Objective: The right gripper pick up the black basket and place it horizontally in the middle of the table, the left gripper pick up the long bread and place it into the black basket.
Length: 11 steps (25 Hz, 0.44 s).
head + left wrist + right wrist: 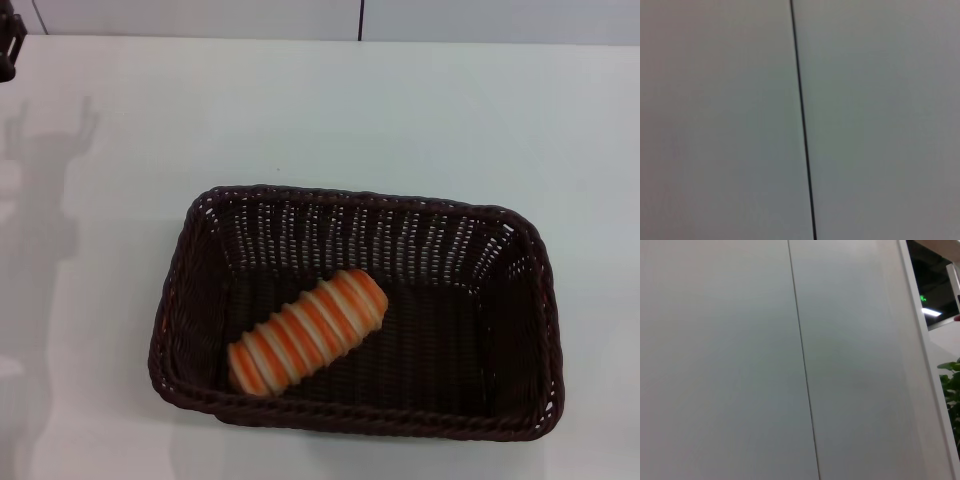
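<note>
The black basket [520, 300] stands lengthwise across the white table [400, 110], in the near middle of the head view. The long bread [306, 331], striped orange and cream, lies at a slant on the basket's floor, toward its left half. A black part of my left gripper [8, 45] shows at the far left corner of the table, well away from the basket. My right gripper is out of view. Both wrist views show a pale wall panel with a dark seam [802, 120], no fingers and no task object.
The table's far edge meets a white wall with a dark vertical seam [360, 20]. The left arm's shadow [45, 190] falls on the table's left side. A green plant [952, 385] shows at the edge of the right wrist view.
</note>
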Available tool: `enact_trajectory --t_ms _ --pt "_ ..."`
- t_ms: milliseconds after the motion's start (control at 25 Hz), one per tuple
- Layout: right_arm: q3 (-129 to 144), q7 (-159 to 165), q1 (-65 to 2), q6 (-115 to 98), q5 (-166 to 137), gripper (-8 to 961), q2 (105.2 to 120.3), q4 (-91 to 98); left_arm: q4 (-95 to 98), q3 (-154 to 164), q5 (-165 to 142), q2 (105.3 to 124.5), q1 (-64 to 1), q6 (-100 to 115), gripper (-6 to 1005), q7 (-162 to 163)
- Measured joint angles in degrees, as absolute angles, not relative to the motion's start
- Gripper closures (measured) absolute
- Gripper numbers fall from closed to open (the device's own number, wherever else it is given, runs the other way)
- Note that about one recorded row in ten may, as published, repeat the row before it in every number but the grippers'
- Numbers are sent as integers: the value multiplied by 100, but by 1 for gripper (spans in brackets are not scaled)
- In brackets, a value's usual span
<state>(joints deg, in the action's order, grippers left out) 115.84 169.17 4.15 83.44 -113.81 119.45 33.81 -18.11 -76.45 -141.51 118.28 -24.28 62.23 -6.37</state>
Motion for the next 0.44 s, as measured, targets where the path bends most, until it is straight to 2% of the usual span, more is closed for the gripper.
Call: enact_trajectory --t_ms 440 --pt "11821 16922 405 8419 -11332 118 11946 3272 -1585 -7730 -14156 11844 -2382 6274 133 -217"
